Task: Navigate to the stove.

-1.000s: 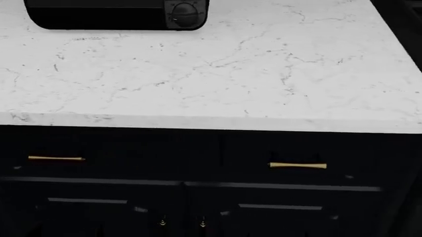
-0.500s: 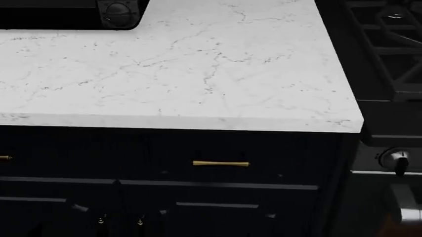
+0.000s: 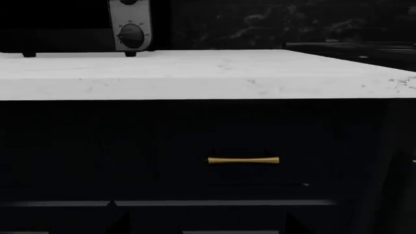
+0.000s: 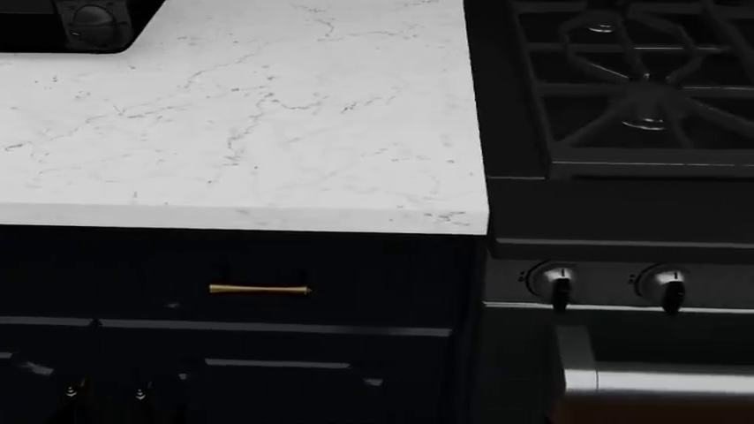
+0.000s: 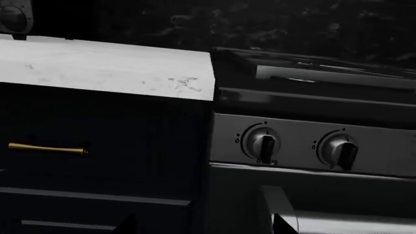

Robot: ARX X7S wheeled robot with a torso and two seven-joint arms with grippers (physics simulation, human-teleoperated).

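Sliding rightward since half a second ago, the head view now takes in much more of the stove [image 4: 624, 132]: two of its front knobs [image 4: 554, 283] show where only one did, and the small black appliance [image 4: 71, 22] with its round dial has drifted almost out at the far left corner. The gold drawer handle [image 4: 260, 289] has likewise shifted left.

The stove stands at the right of the head view, its black burner grates [image 4: 642, 79] level with the white marble countertop [image 4: 236, 124] and butting directly against that counter's right edge. Below the knobs runs the steel bar handle [image 4: 659, 382], seen only in part. In the right wrist view the stove [image 5: 312, 146] fills the right half, with two knobs side by side on its grey front panel.

Dark navy cabinets [image 4: 236, 336] sit under the counter and lie directly ahead, just beside the stove. The drawer with the gold handle is closed, so its contents cannot be seen. The left wrist view faces the counter edge [image 3: 195, 83], the drawer handle [image 3: 243, 160] and the dial appliance [image 3: 130, 27] at the back.

Both grippers show their dark fingertips at the bottom of the wrist views, spread apart, so they are open.
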